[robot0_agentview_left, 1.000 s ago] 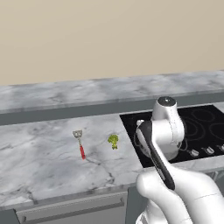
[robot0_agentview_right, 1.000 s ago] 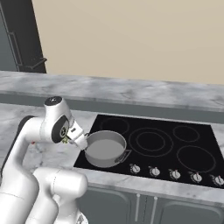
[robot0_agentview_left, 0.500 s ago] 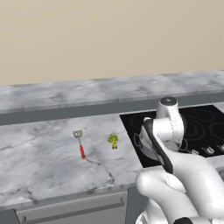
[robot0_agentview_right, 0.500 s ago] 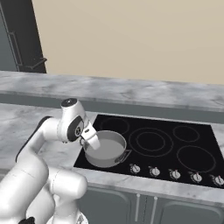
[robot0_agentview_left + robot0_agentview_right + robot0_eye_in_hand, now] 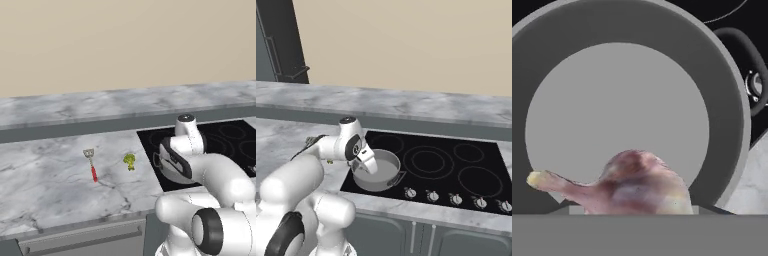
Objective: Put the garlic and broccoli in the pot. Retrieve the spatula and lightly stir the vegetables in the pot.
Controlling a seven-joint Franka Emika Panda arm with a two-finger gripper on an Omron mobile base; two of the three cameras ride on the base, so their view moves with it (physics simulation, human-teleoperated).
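Garlic (image 5: 634,185) sits right at the gripper (image 5: 370,165), hung above the open mouth of the pot (image 5: 378,172) with its pointed tip off to one side in the hand view. Gripper looks closed on the garlic at about half width, though the fingertips themselves are hidden behind the bulb. Garlic reads as light, firm, rounded and papery, so it could slip; best held across the fat middle, not the thin tip. A drop from here should land inside, nothing fragile about it.

Pot stands on the front left burner of the black cooktop (image 5: 456,160), its inside bare grey, 1 loop handle toward the knobs (image 5: 432,196). Rigid metal, probably heavy enough not to shift.

Broccoli (image 5: 129,161) lies on the marble counter (image 5: 45,190), just left of the cooktop edge, well apart from the pot. Light, bumpy head that is a bit crumbly, short stalk; grip across the head or stalk from above.

Spatula (image 5: 91,164) lies flat on the counter left of the broccoli, slotted head toward the wall, red handle toward the front. Thin and stiff, low to the surface, so a tricky pinch; take the red handle.

Nothing stands between those 2 items and the pot. The arm's own wrist and hand block much of the pot in the left base view.
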